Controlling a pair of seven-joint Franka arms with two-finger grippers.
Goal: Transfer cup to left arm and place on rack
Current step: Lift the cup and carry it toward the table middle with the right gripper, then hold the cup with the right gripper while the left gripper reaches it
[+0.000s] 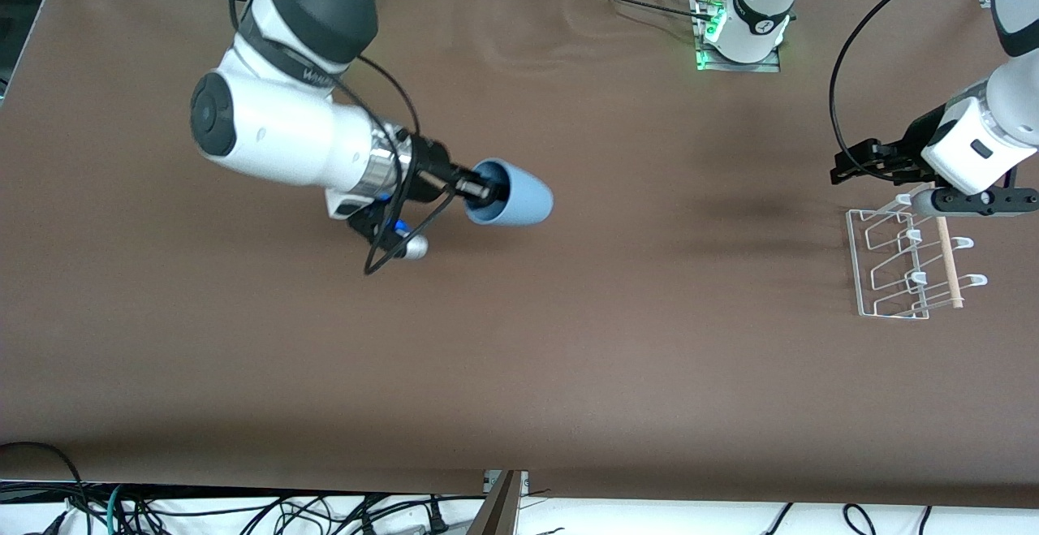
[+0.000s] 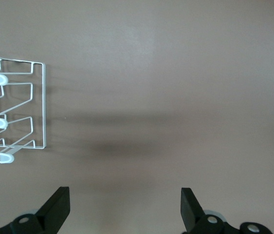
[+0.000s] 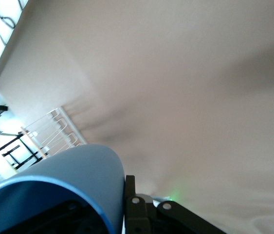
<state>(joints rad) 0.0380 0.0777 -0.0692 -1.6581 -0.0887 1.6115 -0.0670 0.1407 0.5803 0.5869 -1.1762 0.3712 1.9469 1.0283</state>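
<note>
**Handing the cup across: still a big gap to close**

Holding the cup (image 1: 513,193) sideways, the right claw (image 1: 485,189) is clenched on its rim, one finger reaching inside the mouth and the closed bottom pointing toward the left arm's end of the tabletop (image 1: 568,356). That's sitting left of centre in the front view, up in the air over bare brown cloth. The left claw (image 1: 862,163) is hanging released at the right edge of the frame, jaws spread wide, just above the rack (image 1: 889,263) and well apart from the cup.

My take on doing this step well: both arms are needing to meet somewhere over the middle, and since the right one is gripping at the rim, the left should be closing around the body near the base so the fingers aren't clashing. I'd only let the right one release once the left is properly clamped.

Material-wise, the cup is looking like smooth light-blue plastic, tapered and rounded at the bottom, so it's probably slippery and light. A squeeze across the taper could be nudging it out. The rack is thin white wire with white-tipped prongs and a pale wooden dowel (image 1: 948,263) across it. The tabletop cover is matte brown, a bit wrinkled near the top of the frame.
</note>
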